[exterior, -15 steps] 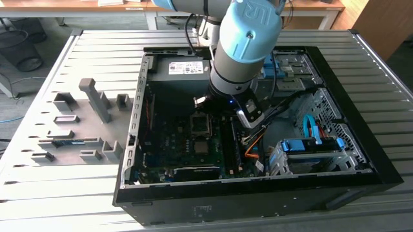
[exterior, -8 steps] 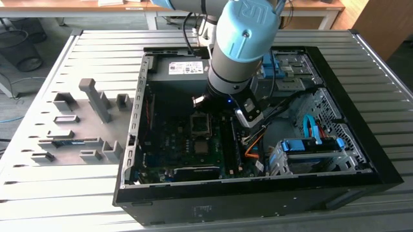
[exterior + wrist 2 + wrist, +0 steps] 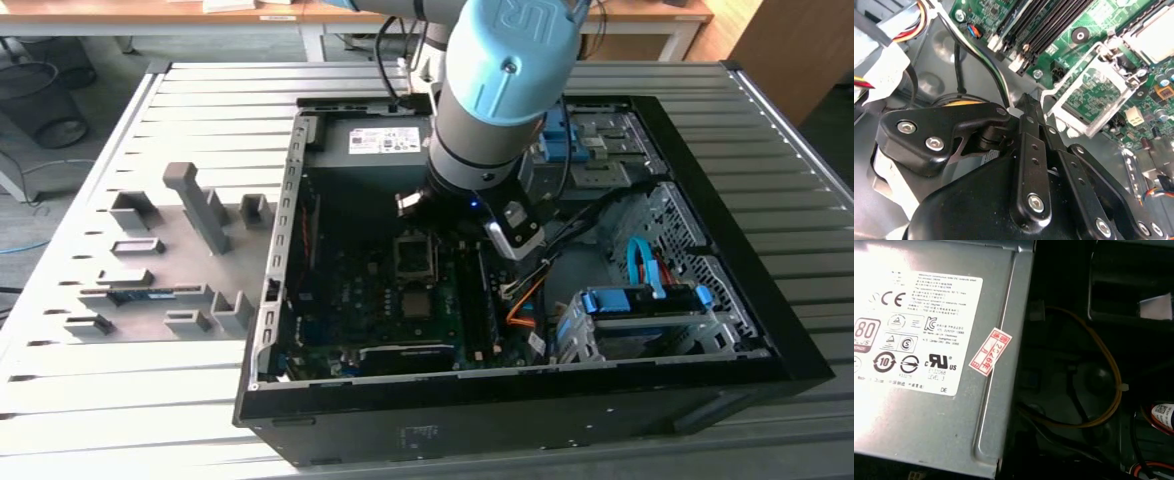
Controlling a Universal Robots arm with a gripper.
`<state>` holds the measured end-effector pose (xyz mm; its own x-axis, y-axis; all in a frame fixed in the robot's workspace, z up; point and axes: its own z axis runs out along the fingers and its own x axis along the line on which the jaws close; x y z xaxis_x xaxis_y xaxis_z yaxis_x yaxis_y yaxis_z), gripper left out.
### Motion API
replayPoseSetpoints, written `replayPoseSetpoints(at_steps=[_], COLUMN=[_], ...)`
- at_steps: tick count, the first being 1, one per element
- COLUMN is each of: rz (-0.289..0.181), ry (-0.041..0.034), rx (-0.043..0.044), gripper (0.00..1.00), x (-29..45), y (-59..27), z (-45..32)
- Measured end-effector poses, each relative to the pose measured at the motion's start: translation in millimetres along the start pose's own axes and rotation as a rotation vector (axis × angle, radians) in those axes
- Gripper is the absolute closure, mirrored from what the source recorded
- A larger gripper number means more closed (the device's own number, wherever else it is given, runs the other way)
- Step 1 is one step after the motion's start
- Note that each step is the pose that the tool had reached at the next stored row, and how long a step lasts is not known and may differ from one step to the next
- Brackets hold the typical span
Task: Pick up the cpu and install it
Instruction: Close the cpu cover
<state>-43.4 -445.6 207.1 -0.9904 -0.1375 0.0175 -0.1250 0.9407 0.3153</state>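
In the second wrist view the black metal gripper [image 3: 1030, 107] has its two fingers pressed together holding nothing, and the small shiny silver-grey square cpu [image 3: 1154, 31] lies flat on the green board [image 3: 1104, 22], apart from the gripper.
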Motion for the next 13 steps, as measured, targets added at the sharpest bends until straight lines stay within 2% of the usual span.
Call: replayPoseSetpoints(at_steps=[2,3,7,13], rz=[-0.001,-0.001,-0.001,0.0], ry=[-0.0017,-0.0021,-0.001,0.0024], rx=[-0.011,-0.0137,-0.0191,-0.0197], gripper=[0.9,0.9,0.9,0.9], x=[0.4,0.6,-0.1,-1.4], y=[-0.7,-1.2,-2.0,-4.3], z=[-1.0,-1.2,0.4,6.6])
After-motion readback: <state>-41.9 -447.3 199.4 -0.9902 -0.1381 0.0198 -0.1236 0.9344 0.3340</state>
